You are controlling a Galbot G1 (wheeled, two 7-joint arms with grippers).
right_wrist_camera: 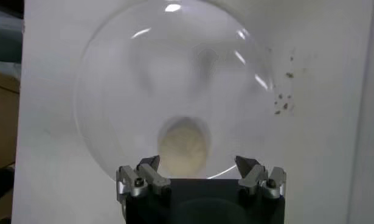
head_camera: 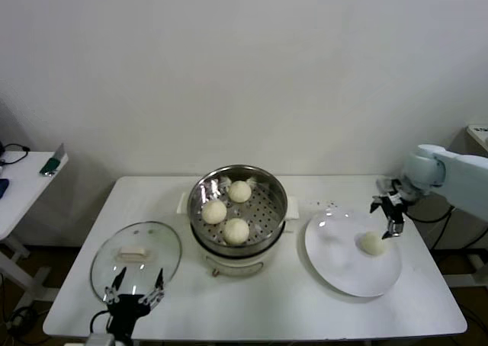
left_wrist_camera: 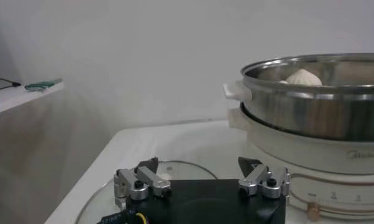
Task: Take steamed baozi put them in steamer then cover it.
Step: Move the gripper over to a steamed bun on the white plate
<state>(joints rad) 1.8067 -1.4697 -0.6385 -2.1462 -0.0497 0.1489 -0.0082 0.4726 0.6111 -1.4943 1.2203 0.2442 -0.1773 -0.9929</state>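
Three baozi [head_camera: 226,209] lie on the perforated tray inside the steel steamer [head_camera: 276,190] at the table's middle. One baozi [head_camera: 372,243] remains on the white plate [head_camera: 339,266] at the right; it also shows in the right wrist view [right_wrist_camera: 183,143]. My right gripper [head_camera: 391,222] is open just above and behind that baozi, not touching it. The glass cover [head_camera: 137,258] with its cream handle lies flat at the left front. My left gripper [head_camera: 136,294] is open and empty at the cover's near edge. The steamer also shows in the left wrist view [left_wrist_camera: 314,112].
A side table [head_camera: 23,182] with a green object stands at the far left. Dark specks [right_wrist_camera: 284,100] dot the tabletop beside the plate. The table's front edge runs close under the cover and plate.
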